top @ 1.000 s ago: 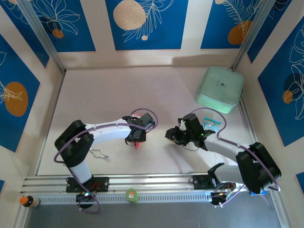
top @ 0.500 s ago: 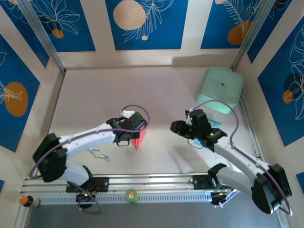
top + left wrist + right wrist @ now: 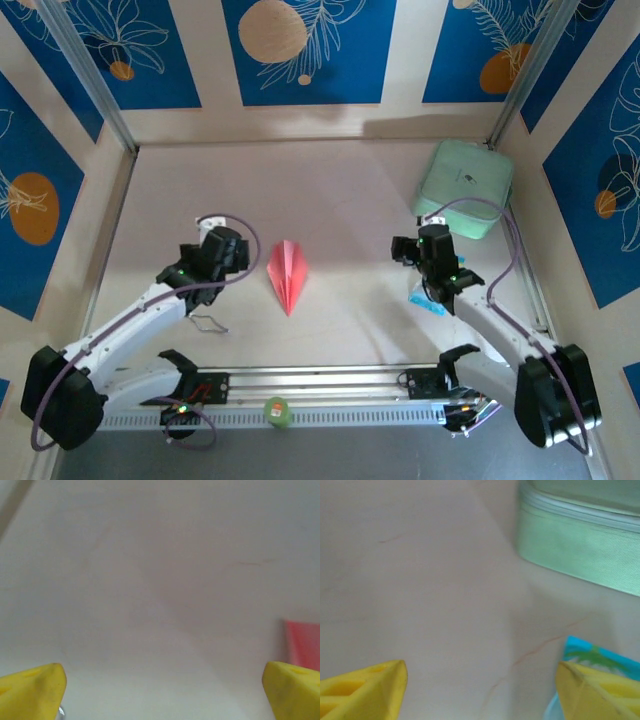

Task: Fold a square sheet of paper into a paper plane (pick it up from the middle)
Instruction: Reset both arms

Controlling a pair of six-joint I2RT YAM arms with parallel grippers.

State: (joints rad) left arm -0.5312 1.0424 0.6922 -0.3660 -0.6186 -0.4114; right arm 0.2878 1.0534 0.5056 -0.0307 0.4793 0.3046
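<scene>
While left gripper point(image 3: 162, 690) and right gripper point(image 3: 480, 692) gape empty, paper plane point(image 3: 288, 277) between them, mint-green case point(image 3: 463, 187), blue packet point(image 3: 592, 654) rightward

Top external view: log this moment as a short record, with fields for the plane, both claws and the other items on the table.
paper plane: folded, lying flat on the table between the two arms, long point toward the near edge
left claw: open, empty, left of the plane and apart from it
right claw: open, empty, right of the plane, close to the blue-and-white packet
mint-green case: far right corner, nothing touching it
task status: plane looks finished and is not held by either claw
</scene>
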